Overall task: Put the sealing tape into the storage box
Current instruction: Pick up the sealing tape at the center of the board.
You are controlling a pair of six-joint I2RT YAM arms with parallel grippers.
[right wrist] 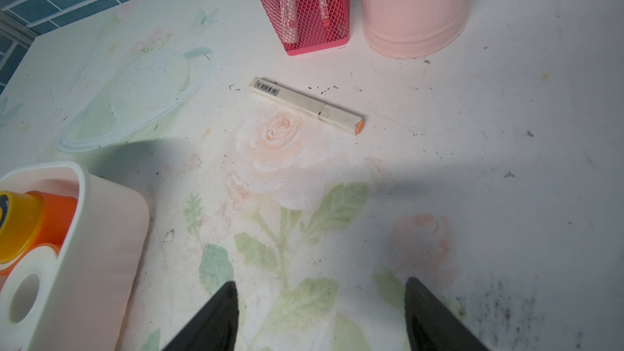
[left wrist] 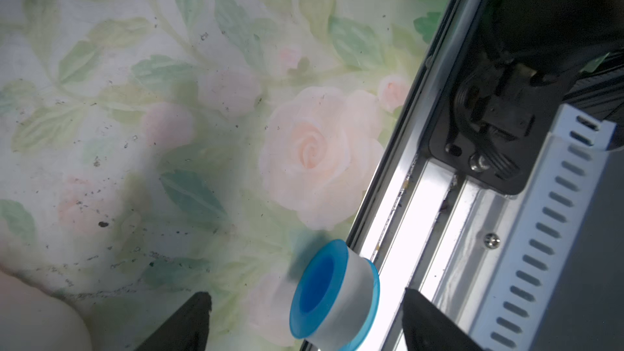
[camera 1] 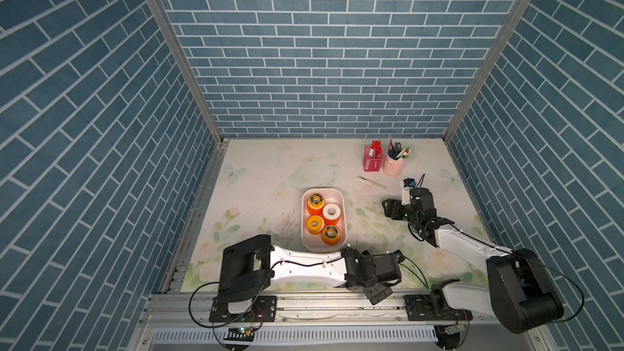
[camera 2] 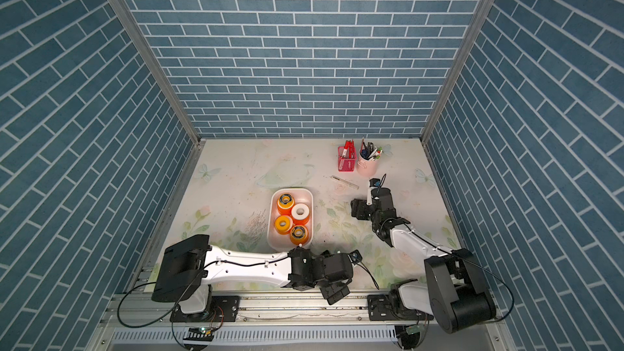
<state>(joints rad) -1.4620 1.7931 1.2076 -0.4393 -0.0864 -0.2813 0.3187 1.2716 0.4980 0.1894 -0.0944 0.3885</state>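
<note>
At bench edge, hard against the rail: blue tape spool loose and apt to roll
Left pincer gapes wide astride it, daylight either side, gripping nothing; spool lies tilted where bench meets metal. Likely trouble: a skewed close nudges it onto the rail or over the edge (round flanges roll), or the outer finger fouls the rail first. Storage box holds four spools. Right pincer also wide, empty, near the box
</note>
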